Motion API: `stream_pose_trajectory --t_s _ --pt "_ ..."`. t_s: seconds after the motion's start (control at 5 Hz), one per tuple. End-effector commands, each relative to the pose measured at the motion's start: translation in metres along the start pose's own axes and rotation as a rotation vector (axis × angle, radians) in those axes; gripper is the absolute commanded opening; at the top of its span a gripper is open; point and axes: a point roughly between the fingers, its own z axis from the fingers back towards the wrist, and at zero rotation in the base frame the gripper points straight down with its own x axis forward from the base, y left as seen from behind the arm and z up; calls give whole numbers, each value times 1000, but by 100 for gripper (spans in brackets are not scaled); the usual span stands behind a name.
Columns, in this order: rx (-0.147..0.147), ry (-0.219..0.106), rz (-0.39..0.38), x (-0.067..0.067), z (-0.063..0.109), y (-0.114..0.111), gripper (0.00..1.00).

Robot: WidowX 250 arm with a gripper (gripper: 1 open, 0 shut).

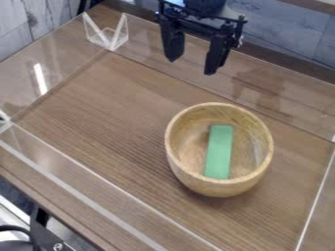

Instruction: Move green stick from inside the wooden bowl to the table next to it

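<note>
The green stick (218, 152) is in the round wooden bowl (182, 166). It lies flat on the bottom, a bit to the right of the middle in the picture. One short end points up toward the top of the picture and the other points down toward the bottom. The bowl is light tan with thick sides. It sits on the brown wood surface (105, 113), in the lower right part of the picture.

The black robot arm (207, 12) comes in from the top. Its jaws (191, 61) are spread wide, with one tip on the left and one on the right. They pinch nothing. They are up past the far side of the bowl, well apart from the bowl and the stick.

A small clear thing with white edges (108, 33) is near the top left, to the left of the arm. In the bottom left corner there are some black and silver parts (23, 233) with black cables by them.
</note>
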Motion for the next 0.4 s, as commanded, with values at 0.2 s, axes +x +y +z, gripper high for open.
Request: stream_pose_trajectory --t_s 0.2 --pt "-21 13 46 -24 -35 -19 100"
